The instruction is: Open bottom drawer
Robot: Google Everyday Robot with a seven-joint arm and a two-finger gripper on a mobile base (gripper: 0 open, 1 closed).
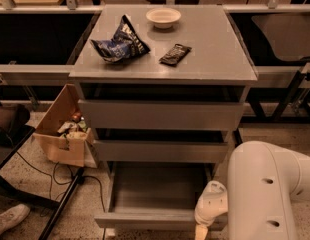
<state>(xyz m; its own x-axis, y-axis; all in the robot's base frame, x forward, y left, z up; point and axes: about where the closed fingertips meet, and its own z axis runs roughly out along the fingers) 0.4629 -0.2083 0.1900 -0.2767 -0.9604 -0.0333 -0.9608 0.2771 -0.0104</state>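
Note:
The grey cabinet has three drawers. The bottom drawer (155,218) is pulled out toward me, showing its shallow empty grey tray (155,189). The middle drawer (160,151) and the top drawer (160,115) stand shut above it. My white arm (267,194) comes in from the lower right. My gripper (201,232) points down at the right end of the bottom drawer's front, at the picture's lower edge, and its tips are cut off.
On the cabinet top lie a blue chip bag (120,45), a white bowl (163,17) and a dark snack bar (175,54). A cardboard box of items (62,129) stands on the floor at left, with cables and a black stand leg (62,209).

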